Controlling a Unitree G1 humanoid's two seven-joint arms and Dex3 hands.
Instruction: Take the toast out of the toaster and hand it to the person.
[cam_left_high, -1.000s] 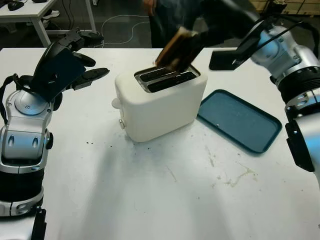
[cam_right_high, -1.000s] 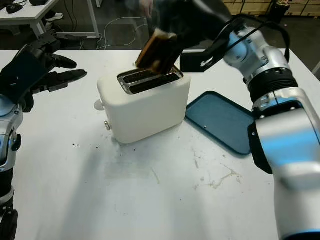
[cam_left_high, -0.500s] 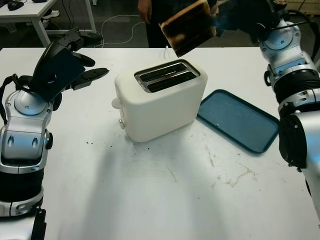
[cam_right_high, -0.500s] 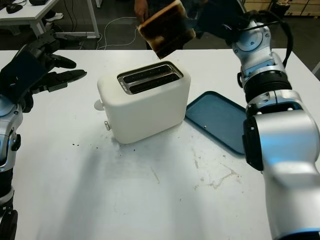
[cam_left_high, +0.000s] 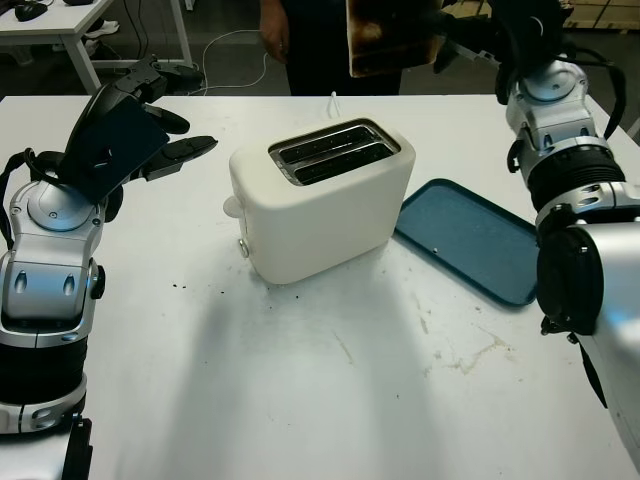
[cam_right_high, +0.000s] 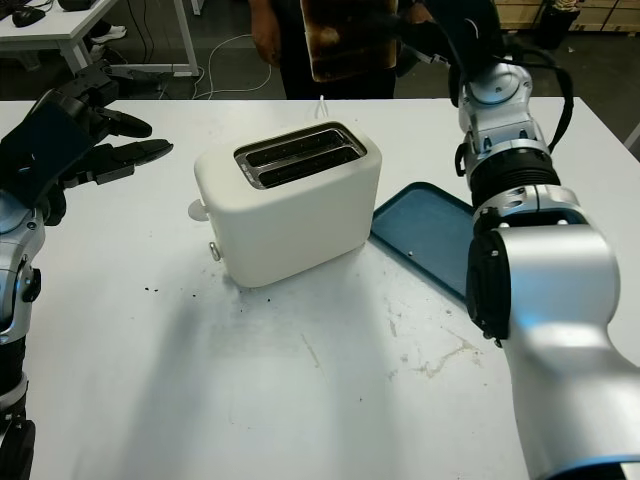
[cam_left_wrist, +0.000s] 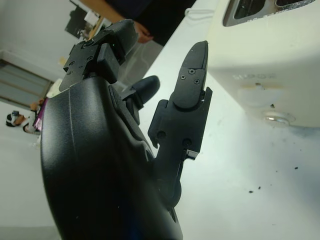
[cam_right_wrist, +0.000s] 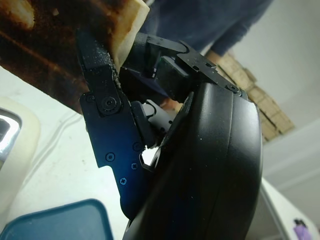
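Observation:
A white two-slot toaster (cam_left_high: 320, 205) stands mid-table with both slots bare. My right hand (cam_left_high: 455, 40) is shut on a dark-browned slice of toast (cam_left_high: 390, 38), held high past the table's far edge in front of a person (cam_left_high: 300, 45) in dark clothes. In the right wrist view the toast (cam_right_wrist: 60, 40) is pinched between my black fingers (cam_right_wrist: 107, 115). My left hand (cam_left_high: 150, 130) hovers open to the left of the toaster, apart from it. The left wrist view shows the toaster's side (cam_left_wrist: 270, 75) beyond my fingers (cam_left_wrist: 187, 100).
A blue tray (cam_left_high: 475, 240) lies flat to the right of the toaster. A white cord (cam_left_high: 333, 100) runs off the far edge behind the toaster. Another table (cam_left_high: 70, 25) stands at the back left. The near part of the table bears crumbs and stains.
My right hand has lifted the toast out of the toaster slot and carried it up and away towards the person. The left hand has not moved.

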